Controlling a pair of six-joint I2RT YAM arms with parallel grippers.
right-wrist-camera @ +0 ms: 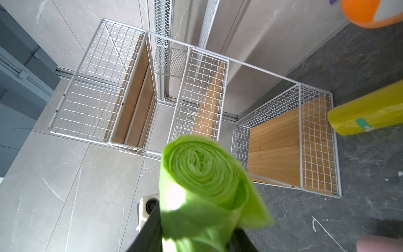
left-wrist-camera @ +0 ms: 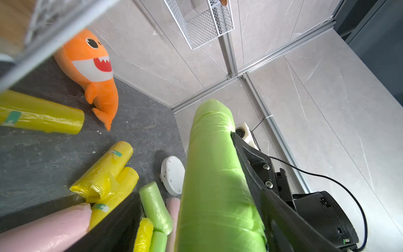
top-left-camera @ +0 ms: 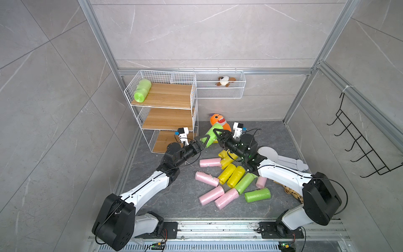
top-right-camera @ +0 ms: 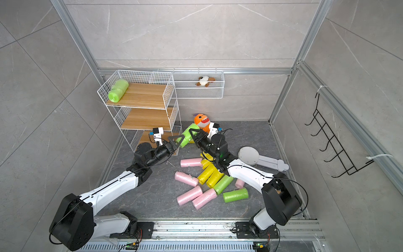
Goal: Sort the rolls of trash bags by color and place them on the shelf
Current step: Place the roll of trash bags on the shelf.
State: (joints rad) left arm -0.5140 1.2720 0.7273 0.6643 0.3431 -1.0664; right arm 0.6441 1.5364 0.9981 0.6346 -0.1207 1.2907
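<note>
Just off the shelf [top-left-camera: 168, 119]'s bottom tier, right gripper [top-left-camera: 217, 134] is clamped on a green roll [left-wrist-camera: 218, 174]. Left gripper [top-left-camera: 206, 140] straddles it wide, can't tell if it's gripping. Only top views show a second green roll [top-left-camera: 142, 90] on the shelf's top board.

Lowest shelf [top-left-camera: 168, 119] tier partly behind left arm [top-left-camera: 174, 155]. Right arm [top-left-camera: 281, 174] covers part of yellow rolls [top-left-camera: 225, 163]. Right-wrist edge cuts orange plush shark [right-wrist-camera: 366, 13]; green roll [right-wrist-camera: 202, 174] blurred there.
</note>
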